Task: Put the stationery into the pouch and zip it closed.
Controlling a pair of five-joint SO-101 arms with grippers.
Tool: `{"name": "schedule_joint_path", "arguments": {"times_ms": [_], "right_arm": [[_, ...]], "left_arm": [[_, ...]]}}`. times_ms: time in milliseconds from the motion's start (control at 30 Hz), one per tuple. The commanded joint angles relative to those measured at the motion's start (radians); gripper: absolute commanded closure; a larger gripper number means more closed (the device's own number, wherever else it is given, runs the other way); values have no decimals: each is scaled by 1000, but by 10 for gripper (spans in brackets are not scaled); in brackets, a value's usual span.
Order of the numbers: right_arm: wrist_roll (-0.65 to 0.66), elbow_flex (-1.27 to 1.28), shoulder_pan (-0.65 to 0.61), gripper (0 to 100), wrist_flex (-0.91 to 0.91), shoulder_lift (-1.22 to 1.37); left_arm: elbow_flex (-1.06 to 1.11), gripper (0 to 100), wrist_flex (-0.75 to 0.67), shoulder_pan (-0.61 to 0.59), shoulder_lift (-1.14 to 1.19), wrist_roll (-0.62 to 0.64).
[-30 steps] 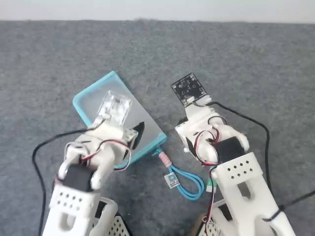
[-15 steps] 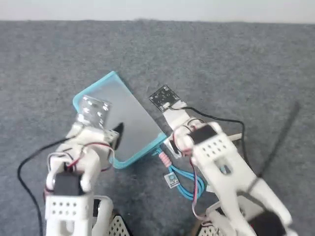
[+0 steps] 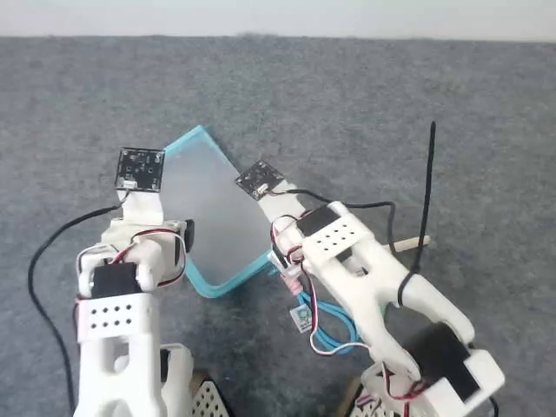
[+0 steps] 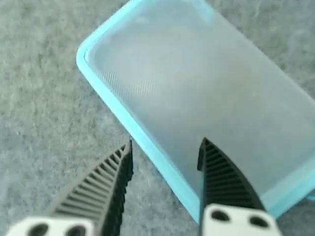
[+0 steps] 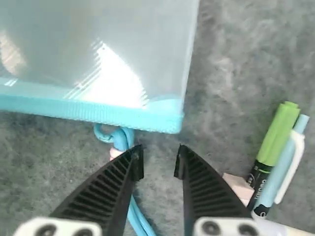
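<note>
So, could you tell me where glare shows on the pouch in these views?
Right wrist view: a bright white patch of glare on the pouch, beside its blue edge. Left wrist view: only a faint sheen near one corner. High view: the pouch's face looks even, with no bright spot.

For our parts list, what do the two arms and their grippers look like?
The left arm and right arm are white plastic with rows of small holes, black motors, and red, white and black wires; a small black circuit board tops each wrist. The left gripper and right gripper have black, ribbed, pointed fingers.
</note>
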Motion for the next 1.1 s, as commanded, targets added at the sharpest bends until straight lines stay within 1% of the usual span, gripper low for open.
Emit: {"name": "schedule_joint_path", "arguments": {"times_ms": [0, 133, 367, 567, 667, 833, 967, 1067], "right_arm": [[-20, 5, -53, 893, -13, -94], [-20, 54, -128, 893, -16, -114], [-20, 114, -127, 893, -107, -71], [-20, 66, -39, 905, -113, 38], [-20, 31, 2, 992, -111, 93], [-26, -6, 45, 991, -97, 154], [-41, -54, 130, 992, -21, 113], [-57, -55, 188, 992, 19, 2]], "left_arm": [[-64, 797, -46, -8, 12, 18], [-65, 797, -46, -8, 12, 18], [-65, 797, -43, -8, 12, 18], [-65, 797, -43, -8, 12, 18], [-64, 797, -44, -8, 12, 18], [-62, 797, -46, -8, 12, 18], [-61, 797, -46, -8, 14, 18], [-61, 797, -48, -8, 14, 18]]}}
